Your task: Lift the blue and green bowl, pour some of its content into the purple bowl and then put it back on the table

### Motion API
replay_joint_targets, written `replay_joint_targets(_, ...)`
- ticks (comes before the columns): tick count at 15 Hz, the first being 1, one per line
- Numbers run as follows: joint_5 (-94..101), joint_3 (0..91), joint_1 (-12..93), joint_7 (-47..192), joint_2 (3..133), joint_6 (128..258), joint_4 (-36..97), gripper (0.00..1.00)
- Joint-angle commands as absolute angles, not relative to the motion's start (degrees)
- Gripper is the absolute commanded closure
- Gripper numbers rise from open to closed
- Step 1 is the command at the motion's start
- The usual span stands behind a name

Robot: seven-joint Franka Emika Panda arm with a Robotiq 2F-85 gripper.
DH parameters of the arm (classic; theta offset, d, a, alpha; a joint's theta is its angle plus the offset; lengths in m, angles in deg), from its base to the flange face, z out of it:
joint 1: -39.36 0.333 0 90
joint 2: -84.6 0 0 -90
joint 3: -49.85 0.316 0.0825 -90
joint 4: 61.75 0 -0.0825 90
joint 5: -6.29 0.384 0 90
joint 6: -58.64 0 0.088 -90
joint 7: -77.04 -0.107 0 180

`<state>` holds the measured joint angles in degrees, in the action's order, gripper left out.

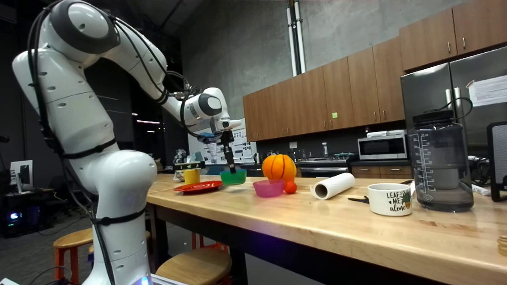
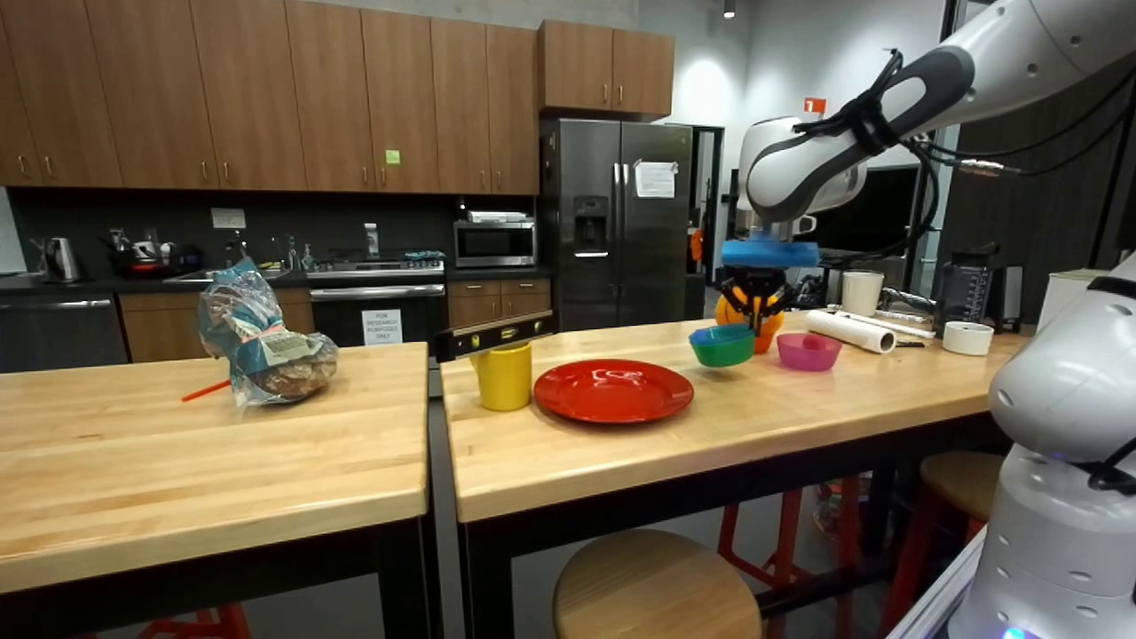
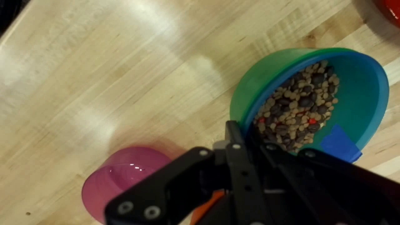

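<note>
The blue and green bowl [image 1: 233, 179] hangs slightly above the wooden table [image 1: 317, 219], tilted a little; it also shows in an exterior view [image 2: 721, 353]. In the wrist view the bowl [image 3: 256, 82] holds beans and small grains, with blue tape on its inner wall. My gripper [image 3: 245, 131] is shut on its rim, one finger outside and one inside. The gripper also shows in an exterior view [image 1: 232, 169]. The purple bowl [image 1: 269, 188] stands on the table beside it, apart from it; it shows in an exterior view [image 2: 809, 353] and in the wrist view [image 3: 106, 178], partly hidden by the gripper.
A red plate [image 2: 612, 392] and a yellow mug [image 2: 504, 377] with a level [image 2: 497, 335] on top stand to one side. An orange ribbed ball [image 1: 279, 168] is close behind the bowls. A paper roll [image 1: 334, 186], white mug [image 1: 390, 200] and dark bottle [image 1: 441, 170] stand beyond the purple bowl.
</note>
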<state>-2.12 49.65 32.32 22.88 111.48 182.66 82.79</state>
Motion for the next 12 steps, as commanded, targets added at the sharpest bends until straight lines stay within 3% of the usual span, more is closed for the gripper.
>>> replay_joint_targets(1,-1.04,47.26,30.61,32.2,118.82,179.62,84.43,0.98)
replay_joint_targets(12,-3.08,43.87,23.37,53.24,123.94,161.1,77.16,0.98)
